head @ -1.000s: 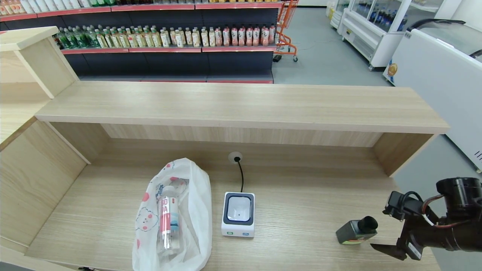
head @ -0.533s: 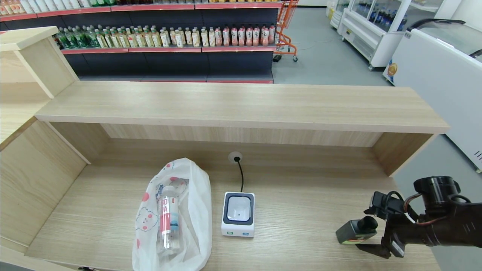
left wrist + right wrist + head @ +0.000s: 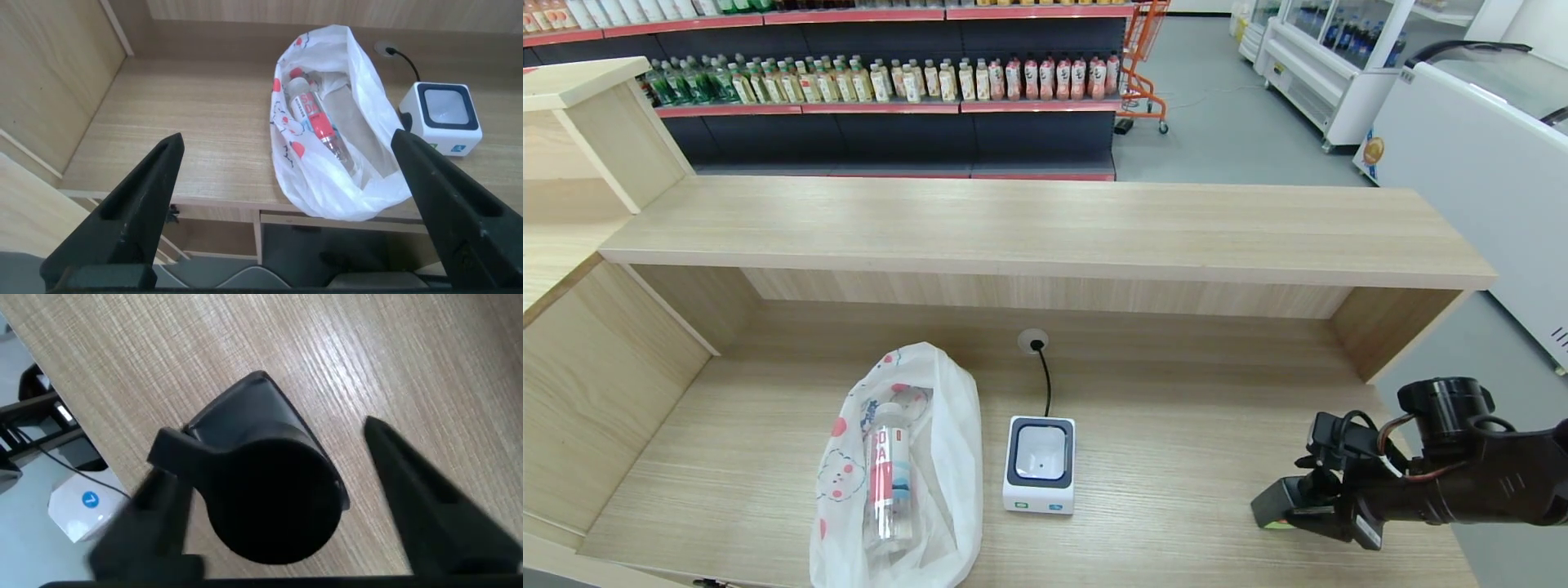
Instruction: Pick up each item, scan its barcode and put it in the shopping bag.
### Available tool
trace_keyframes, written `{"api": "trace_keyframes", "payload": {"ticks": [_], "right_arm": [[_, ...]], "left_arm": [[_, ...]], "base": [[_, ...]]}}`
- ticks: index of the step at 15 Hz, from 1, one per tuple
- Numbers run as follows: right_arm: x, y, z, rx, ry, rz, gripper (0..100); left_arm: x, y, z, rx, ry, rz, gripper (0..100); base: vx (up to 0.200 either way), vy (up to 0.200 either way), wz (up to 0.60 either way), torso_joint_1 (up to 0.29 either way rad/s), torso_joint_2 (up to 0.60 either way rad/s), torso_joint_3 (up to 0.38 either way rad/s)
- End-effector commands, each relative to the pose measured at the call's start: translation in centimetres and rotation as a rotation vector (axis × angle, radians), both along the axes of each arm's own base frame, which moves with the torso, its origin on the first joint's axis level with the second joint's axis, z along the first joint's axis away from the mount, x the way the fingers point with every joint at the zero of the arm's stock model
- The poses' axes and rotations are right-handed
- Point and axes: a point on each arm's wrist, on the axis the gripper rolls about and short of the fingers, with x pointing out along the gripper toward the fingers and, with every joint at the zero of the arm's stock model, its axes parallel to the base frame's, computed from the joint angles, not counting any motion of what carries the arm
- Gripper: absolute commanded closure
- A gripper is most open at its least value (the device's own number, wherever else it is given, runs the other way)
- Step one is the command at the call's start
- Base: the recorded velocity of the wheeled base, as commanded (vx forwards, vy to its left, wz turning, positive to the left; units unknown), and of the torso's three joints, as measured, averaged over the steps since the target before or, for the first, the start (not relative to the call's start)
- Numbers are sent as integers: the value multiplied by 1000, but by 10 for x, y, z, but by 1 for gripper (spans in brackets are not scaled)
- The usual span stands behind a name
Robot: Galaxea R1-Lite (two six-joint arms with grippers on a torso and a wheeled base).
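- Got the right gripper (image 3: 261,457) spread open, one finger on each side of a dark bottle (image 3: 253,416), with the black cap sitting right in the gap.
- Can't tell if either finger is actually pressing on it, so not calling that a grip. Nothing lifted.
- Found the bottle resting on the wooden counter (image 3: 1176,457), right at the gripper's tips, close to the counter's right end.
- Well off to that gripper's left: a white scanner (image 3: 1040,465) with a dark glass top. Black cable (image 3: 1046,384) running from its far side to a hole in the counter.
- Further left, just beside the scanner: the shopping bag (image 3: 947,441), sitting open on the counter. Clear bottle (image 3: 888,474) with a red and blue label already inside.
- Farthest from the right gripper: the left gripper (image 3: 286,139), fingers wide apart and holding nothing, hanging above the counter's front edge on the near side of the bag.
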Motion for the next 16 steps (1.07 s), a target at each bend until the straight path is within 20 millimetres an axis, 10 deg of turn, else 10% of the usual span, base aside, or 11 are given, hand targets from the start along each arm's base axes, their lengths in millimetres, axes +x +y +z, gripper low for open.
{"api": "trace_keyframes", "payload": {"ticks": [1, 10, 16], "right_arm": [[1, 1, -2, -1, 5, 5, 100], [-18, -3, 45, -128, -287, 92, 100], [-44, 4, 70, -437, -872, 771, 100]], "left_arm": [[0, 0, 0, 0, -1, 0, 0], [0, 0, 0, 0, -1, 0, 0], [0, 0, 0, 0, 1, 0, 0]], "base": [[0, 0, 0, 0, 0, 0], [0, 0, 0, 0, 0, 0], [0, 0, 0, 0, 0, 0]]}}
